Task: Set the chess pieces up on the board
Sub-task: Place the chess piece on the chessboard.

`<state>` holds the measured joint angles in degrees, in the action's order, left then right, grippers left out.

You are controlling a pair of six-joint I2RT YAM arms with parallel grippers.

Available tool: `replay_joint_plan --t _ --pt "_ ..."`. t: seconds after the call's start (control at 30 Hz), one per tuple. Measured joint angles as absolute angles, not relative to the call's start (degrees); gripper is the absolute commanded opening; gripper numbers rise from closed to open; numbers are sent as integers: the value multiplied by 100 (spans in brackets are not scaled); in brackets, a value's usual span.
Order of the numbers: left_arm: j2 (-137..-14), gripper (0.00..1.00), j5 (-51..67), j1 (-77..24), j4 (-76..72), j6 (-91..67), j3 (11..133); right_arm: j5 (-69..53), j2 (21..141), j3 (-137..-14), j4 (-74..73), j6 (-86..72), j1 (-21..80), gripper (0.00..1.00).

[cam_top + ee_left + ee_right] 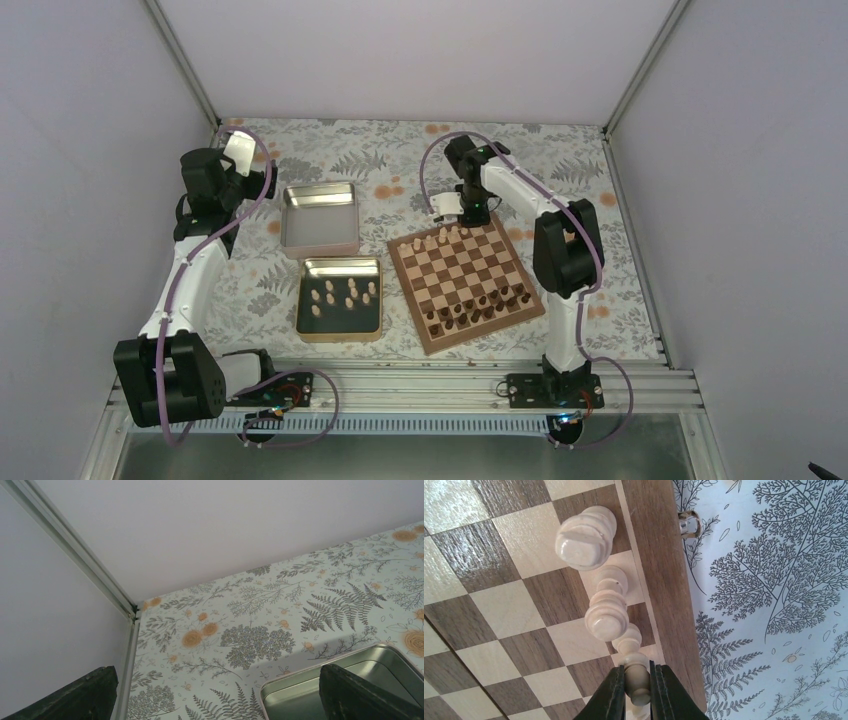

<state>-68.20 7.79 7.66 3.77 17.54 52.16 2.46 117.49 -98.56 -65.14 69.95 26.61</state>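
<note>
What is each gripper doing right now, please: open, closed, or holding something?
Left gripper: open, holding nothing.
Right gripper: closed on a pale chess piece over the board.

Soft, even light fills the enclosure, leaving only faint shadows on the surface (400,200). The far tin (320,218) glints mildly, and up close the board (474,555) carries a pale sheen while the chess pieces (586,532) look sharp.
</note>
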Motion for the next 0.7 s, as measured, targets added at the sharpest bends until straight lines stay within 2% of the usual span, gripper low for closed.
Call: replay_joint_plan --t 0.7 --pt "-6820 100 777 766 377 1754 5216 274 11893 -9819 -6497 6895 2661 10"
